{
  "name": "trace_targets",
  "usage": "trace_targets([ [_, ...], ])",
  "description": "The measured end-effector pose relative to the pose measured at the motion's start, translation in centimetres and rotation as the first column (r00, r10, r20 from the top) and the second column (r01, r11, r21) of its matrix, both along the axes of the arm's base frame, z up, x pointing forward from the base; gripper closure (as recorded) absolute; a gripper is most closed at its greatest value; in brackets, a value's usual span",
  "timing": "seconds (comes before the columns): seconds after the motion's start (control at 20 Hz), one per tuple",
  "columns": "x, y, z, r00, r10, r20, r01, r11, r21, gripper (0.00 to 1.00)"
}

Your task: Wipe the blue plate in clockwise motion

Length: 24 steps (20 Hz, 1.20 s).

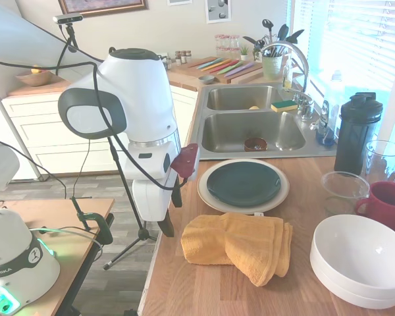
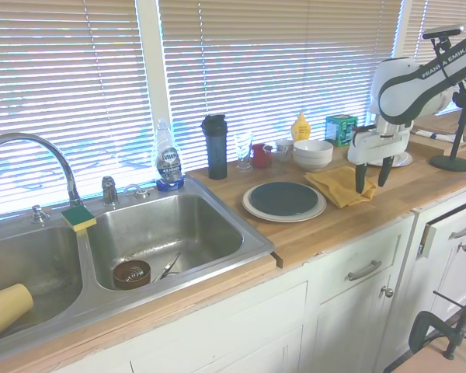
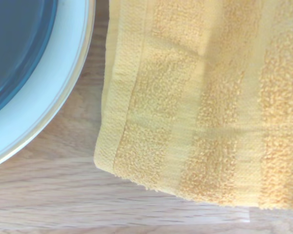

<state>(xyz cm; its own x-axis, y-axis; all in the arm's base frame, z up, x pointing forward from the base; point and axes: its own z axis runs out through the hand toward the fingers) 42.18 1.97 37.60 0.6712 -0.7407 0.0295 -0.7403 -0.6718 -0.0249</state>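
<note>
Just glossy dark teal-blue plate (image 1: 243,183)

My end effector (image 1: 166,227) hangs at the wooden table (image 1: 204,286) edge, beside a folded orange terry towel (image 1: 240,245); the glossy round teal-blue plate (image 1: 243,184) sits on a larger cream plate (image 1: 211,199)

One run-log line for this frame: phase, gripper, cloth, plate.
phase: pre-grasp | gripper: open, above yellow towel | towel: folded on counter, beside plates | blue plate: on cream plate, not yet wiped

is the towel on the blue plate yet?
No, the yellow towel lies folded on the counter beside the blue plate, which sits bare on the cream plate.
</note>
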Motion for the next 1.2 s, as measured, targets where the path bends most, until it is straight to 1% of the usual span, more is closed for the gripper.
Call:
trace_targets([
  [0.15,0.1,0.0,0.0,1.000,0.002,0.005,-0.002,1.000,0.000,0.00],
  [0.25,0.4,0.0,0.2,0.999,-0.021,0.035,0.021,1.000,0.005,0.00],
  [0.45,0.9,0.5,0.1,0.993,-0.096,0.070,0.094,0.995,0.027,0.00],
  [0.65,0.9,2.0,-0.6,0.985,-0.163,0.058,0.159,0.985,0.073,0.00],
  [0.75,0.7,2.4,-0.7,0.976,-0.212,0.054,0.206,0.974,0.097,0.00],
  [0.85,0.8,2.3,-0.6,0.963,-0.266,0.052,0.258,0.958,0.127,0.00],
  [1.0,1.0,1.2,-1.0,0.941,-0.338,0.022,0.329,0.927,0.178,0.00],
  [1.2,2.2,-1.1,-2.6,0.908,-0.417,-0.043,0.416,0.882,0.222,0.00],
])
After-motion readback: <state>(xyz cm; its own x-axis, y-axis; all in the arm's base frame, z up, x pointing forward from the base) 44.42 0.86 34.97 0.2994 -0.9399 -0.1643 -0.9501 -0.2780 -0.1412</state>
